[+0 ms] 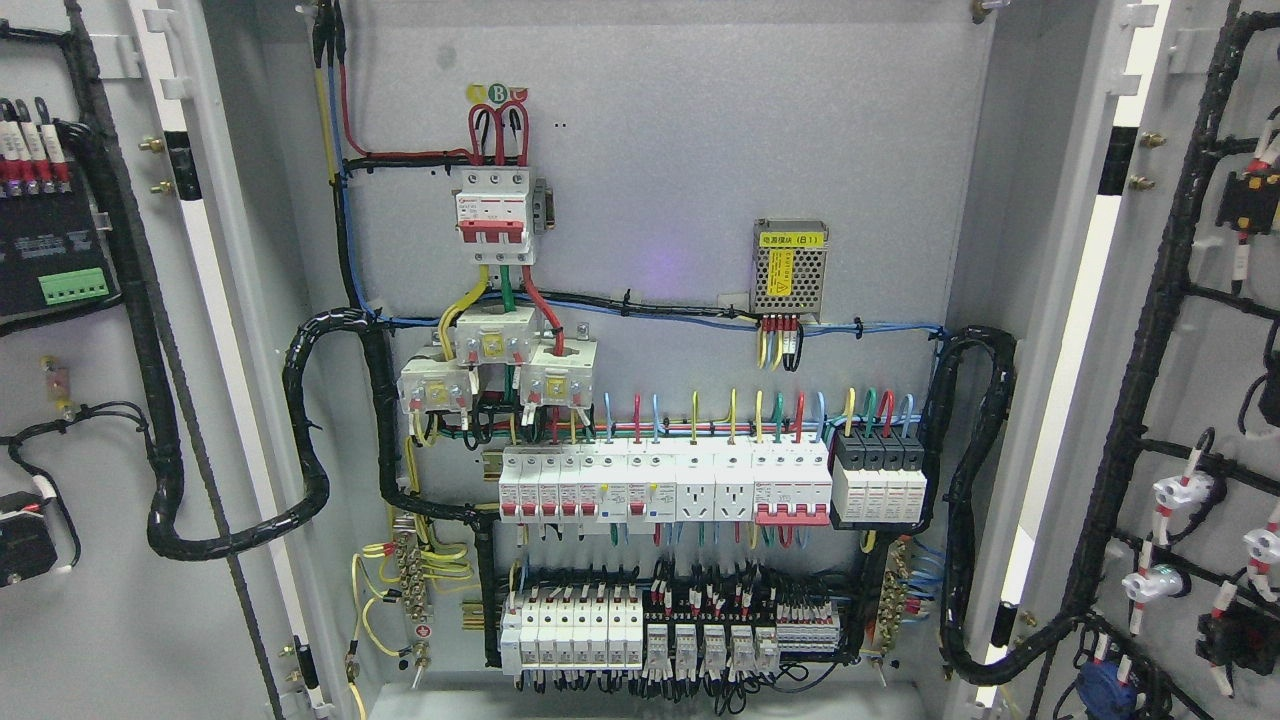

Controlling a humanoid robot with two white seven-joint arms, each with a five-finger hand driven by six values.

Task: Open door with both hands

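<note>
— What fills the back?
— A grey cabinet backplate (650,150), with a breaker row (665,485) at six o'clock.
— The doors?
— Left door (60,400) stands swung wide at nine o'clock, right door (1200,400) at three.
— The hands?
— Neither shows, so their grip can't be told.

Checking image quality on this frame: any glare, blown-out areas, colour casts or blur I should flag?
Head view: sharp overall, labels mostly too small to read; bright overexposed strips run down the white edge of the right door and the left door's edge; a faint purple flare tints the grey metal back panel left of the perforated metal power supply; lighting otherwise even, shadows soft. Neither hand is in view.
</note>
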